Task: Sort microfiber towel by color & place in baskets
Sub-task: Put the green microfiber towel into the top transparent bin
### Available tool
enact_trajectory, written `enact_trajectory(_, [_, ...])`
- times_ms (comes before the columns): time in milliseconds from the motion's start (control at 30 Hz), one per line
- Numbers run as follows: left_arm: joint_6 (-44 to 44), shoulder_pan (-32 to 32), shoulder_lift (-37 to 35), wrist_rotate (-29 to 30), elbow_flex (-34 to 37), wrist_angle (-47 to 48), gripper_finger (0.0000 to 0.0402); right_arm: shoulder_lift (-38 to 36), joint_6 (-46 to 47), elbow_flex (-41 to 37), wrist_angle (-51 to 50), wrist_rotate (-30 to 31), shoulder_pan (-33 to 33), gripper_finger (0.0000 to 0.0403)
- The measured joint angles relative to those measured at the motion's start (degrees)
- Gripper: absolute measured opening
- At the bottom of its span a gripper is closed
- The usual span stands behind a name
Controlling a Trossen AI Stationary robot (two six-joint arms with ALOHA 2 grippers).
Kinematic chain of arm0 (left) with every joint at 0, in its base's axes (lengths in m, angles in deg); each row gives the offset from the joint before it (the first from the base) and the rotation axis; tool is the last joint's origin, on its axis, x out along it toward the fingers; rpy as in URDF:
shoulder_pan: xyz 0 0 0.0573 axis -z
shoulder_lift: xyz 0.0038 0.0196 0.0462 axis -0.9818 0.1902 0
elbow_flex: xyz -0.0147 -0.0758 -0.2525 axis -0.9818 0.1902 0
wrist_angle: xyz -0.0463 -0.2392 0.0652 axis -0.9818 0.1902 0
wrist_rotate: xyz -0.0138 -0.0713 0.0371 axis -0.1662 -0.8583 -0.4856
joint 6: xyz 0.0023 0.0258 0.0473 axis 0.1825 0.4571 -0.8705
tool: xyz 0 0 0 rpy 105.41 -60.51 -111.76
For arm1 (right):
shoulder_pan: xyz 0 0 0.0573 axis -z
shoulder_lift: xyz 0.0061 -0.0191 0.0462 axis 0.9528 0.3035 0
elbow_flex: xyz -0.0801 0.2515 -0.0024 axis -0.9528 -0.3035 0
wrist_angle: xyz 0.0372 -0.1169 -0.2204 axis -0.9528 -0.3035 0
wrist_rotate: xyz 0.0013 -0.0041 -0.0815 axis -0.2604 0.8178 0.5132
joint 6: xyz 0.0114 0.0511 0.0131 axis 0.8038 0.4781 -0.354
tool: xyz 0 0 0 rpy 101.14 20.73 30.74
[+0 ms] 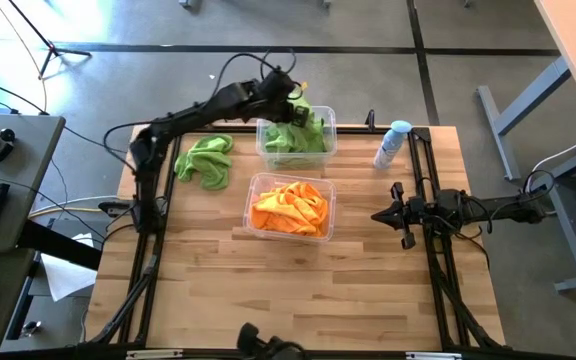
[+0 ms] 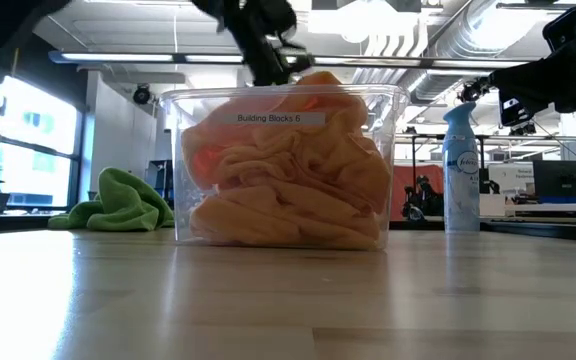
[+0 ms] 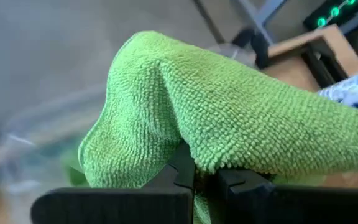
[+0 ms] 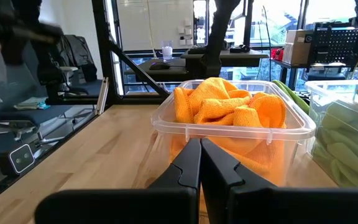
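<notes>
A clear basket (image 1: 329, 122) at the far middle of the table holds lime green microfiber towels (image 1: 290, 140). A second basket (image 1: 252, 192) nearer the front is full of orange towels (image 1: 290, 207). One green towel (image 1: 205, 160) lies crumpled on the table left of the far basket. My left gripper (image 1: 294, 103) hovers over the far basket, shut on another green towel (image 3: 229, 112). My right gripper (image 1: 380, 214) stays shut at the table's right side, level, pointing at the orange basket (image 4: 235, 124), with nothing in it. My left gripper pinches the green towel between its two shut fingers (image 3: 182, 171). The cloth's bunched folds (image 3: 210, 158) drape over the fingertips and hide the exact place of contact. The fingers slant downward from the table's left. The towel is lifted above the far basket.
A pale spray bottle (image 1: 391, 145) stands upright at the far right, beside the green basket. Black frame rails (image 1: 153, 250) run along the table's left and right sides. Bare wood (image 1: 298, 290) stretches across the near half of the table.
</notes>
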Motion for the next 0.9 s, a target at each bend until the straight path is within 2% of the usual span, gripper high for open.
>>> enact_trajectory(67, [2.4,-0.7,2.6,-3.0,-0.4,-0.1,0.0,0.0,0.0,0.0,0.0,0.0,0.0,0.0])
enact_trajectory(400, [8.5,-1.9,11.9,-9.1,-0.5,0.3,0.0,0.0,0.0,0.0,0.0,0.0,0.0,0.0])
enact_trajectory(700, [14.7,-1.8,15.6,-9.9,-0.5,-1.1,0.0,0.0,0.0,0.0,0.0,0.0,0.0,0.0])
enact_trajectory(900, [11.5,-1.2,16.1,-10.0,-0.5,-2.3,0.0018,0.0,0.0,0.0,0.0,0.0,0.0,0.0])
